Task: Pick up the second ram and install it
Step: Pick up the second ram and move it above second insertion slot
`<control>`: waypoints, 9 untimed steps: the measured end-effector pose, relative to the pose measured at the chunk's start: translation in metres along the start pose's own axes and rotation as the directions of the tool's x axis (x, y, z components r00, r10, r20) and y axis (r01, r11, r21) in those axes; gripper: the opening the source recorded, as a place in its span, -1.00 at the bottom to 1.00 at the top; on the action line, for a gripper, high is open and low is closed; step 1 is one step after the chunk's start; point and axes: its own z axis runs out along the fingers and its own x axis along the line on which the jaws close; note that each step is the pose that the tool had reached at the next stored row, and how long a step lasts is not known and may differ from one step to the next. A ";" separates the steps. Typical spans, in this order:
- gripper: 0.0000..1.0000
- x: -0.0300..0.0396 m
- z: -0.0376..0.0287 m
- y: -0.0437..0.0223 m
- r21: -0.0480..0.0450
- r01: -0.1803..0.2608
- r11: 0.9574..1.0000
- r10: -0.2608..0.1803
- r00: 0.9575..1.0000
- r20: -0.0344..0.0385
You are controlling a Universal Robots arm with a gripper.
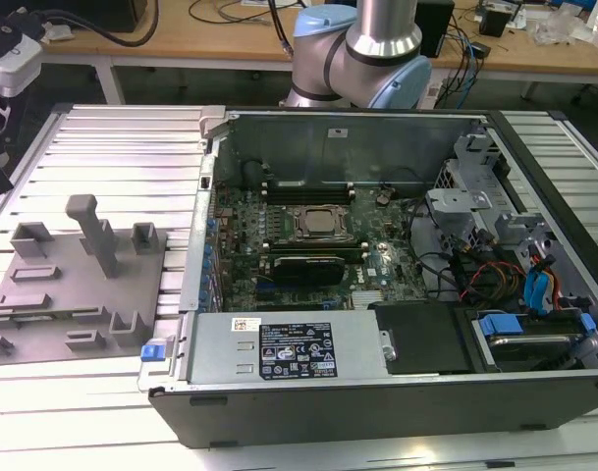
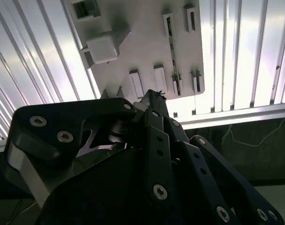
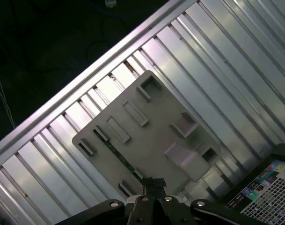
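Gripper hovers, closed and empty, over the grey holder at the exterior view's left, where the second ram stands edgewise: light, stiff, fragile, best pinched across its faces.

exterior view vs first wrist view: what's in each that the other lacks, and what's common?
Exterior view: the open computer case with its processor socket, and the arm's base behind it. First wrist view: the claw, tips together, over the grey holder plate, where the second ram, a thin green strip, appears to sit in a slot. Both: the grey holder plate and the slatted table.
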 end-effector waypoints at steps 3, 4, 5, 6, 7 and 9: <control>-0.79 0.0000 0.0000 0.0000 -0.001 0.047 0.999 -0.047 0.999 -0.002; -0.79 0.0000 0.0000 0.0000 -0.001 0.056 0.998 -0.056 0.998 -0.002; -0.79 0.0000 0.0000 0.0000 -0.002 0.078 0.997 -0.078 0.997 -0.003; -0.79 0.0000 0.0000 0.0000 -0.003 0.100 0.995 -0.100 0.995 -0.004; -0.79 0.0000 0.0000 0.0000 -0.003 0.115 0.993 -0.115 0.993 -0.005; -0.79 0.0000 0.0000 0.0000 -0.004 0.154 0.988 -0.154 0.988 -0.006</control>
